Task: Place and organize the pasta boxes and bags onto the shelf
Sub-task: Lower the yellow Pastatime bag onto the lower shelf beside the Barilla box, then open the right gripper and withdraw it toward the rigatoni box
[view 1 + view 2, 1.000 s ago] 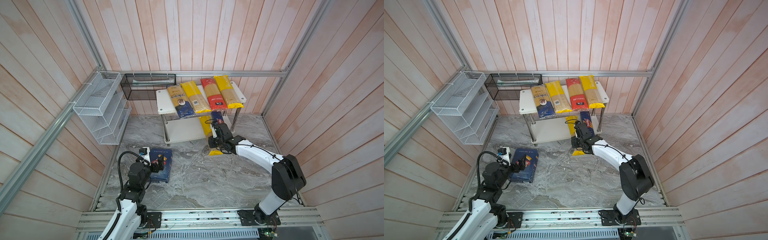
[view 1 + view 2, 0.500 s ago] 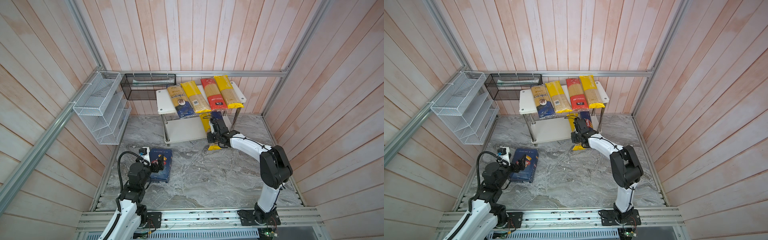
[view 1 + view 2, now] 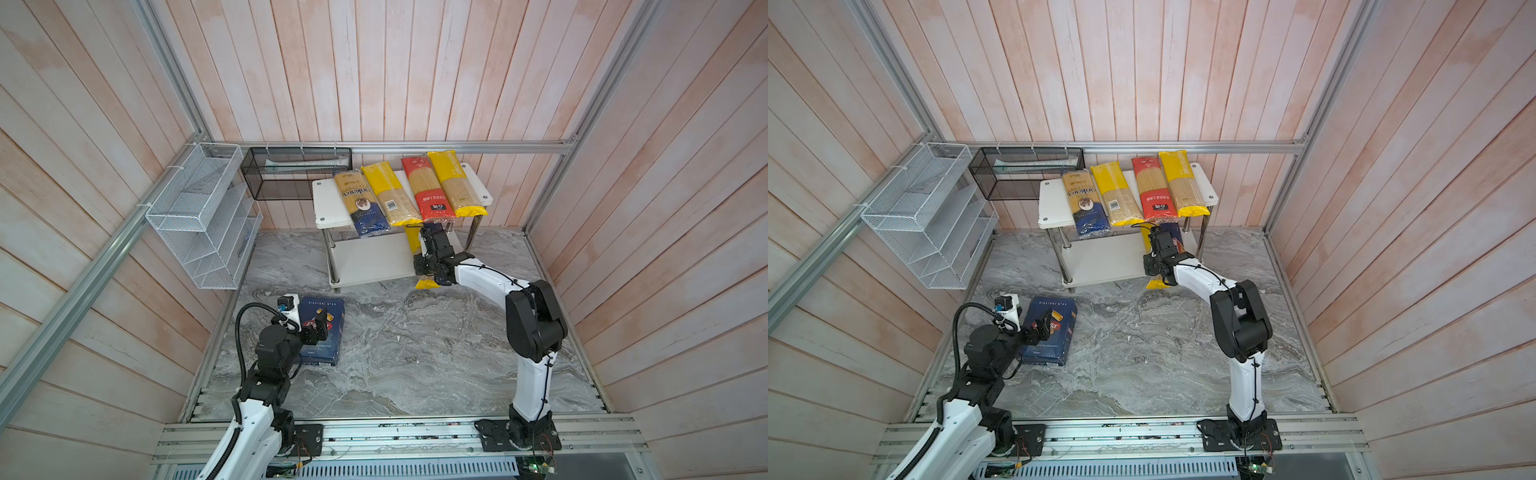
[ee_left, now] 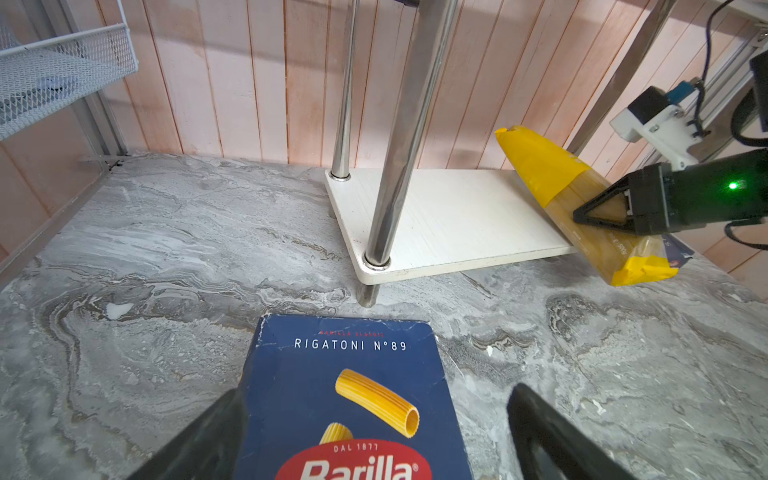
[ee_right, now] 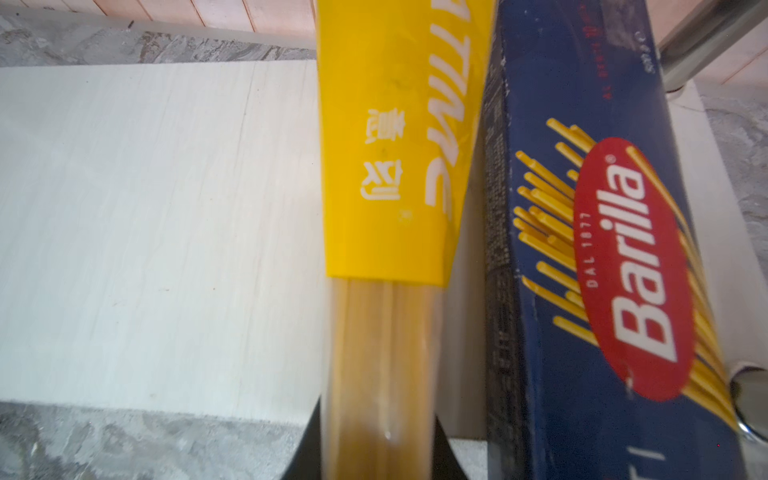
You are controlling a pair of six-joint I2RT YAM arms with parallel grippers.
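Right gripper (image 5: 378, 453), jaws clenched on yellow "…TIME" bag (image 5: 386, 166); "Barilla" spaghetti box (image 5: 582, 257) at its 3 o'clock. Left gripper (image 4: 378, 392), jaws released, over rigatoni box (image 4: 291, 395) marked "Barilla RIGATONI N°89".

Bright, even, soft light in both top views; shadows faint. Wrist views bulge at edges. Bag (image 5: 382, 353) blurred nearest right gripper (image 5: 380, 453). Post (image 4: 399, 124) ahead of left gripper (image 4: 378, 395) glints.

Four bags (image 3: 430, 189) line the shelf's (image 3: 326, 203) top board. A yellow bag (image 4: 540, 166) slants over the lower board, beside the narrow blue box (image 5: 536, 104). The wide blue box (image 3: 330, 347) lies on the floor (image 3: 415, 353).
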